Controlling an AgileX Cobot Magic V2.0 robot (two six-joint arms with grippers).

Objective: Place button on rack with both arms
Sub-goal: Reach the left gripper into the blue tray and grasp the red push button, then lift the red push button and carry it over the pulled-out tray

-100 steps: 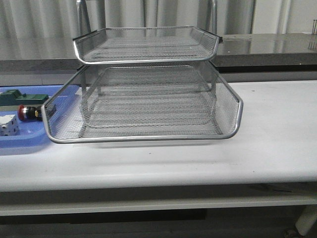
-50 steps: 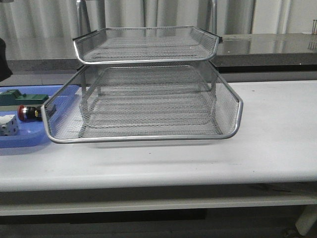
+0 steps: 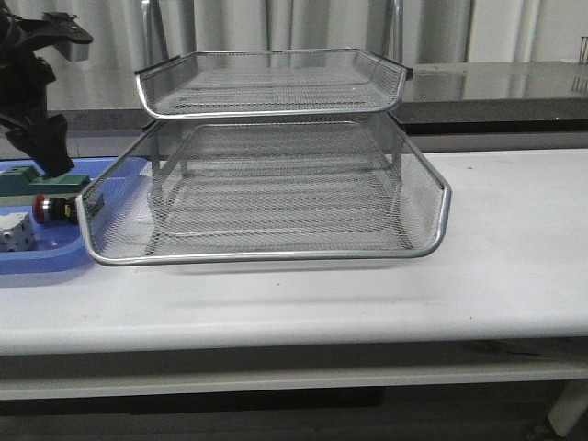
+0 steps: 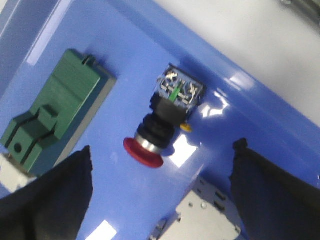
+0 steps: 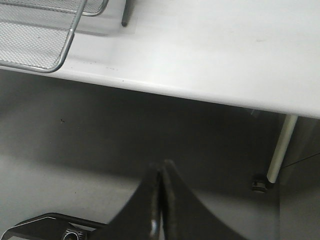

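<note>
Button (image 4: 161,129) lies on its side in the blue tray (image 4: 125,65) left of the rack (image 3: 276,184), between my left end effector (image 4: 160,195)'s spread, empty fingers, its long axis running from red head to terminal block, so that arm is clearly nearer. My right end effector (image 5: 161,200) hangs clenched and empty off the counter (image 5: 225,50)'s edge. I read no writing or brand.

left pincer (image 4: 160,200) spread above button (image 4: 162,125), clear tray floor either side of it, green block (image 4: 55,120) close on one flank, white block (image 4: 200,220) near head, rack (image 3: 276,184) rim just beside tray (image 3: 46,257), counter (image 3: 514,239) right of rack open
</note>
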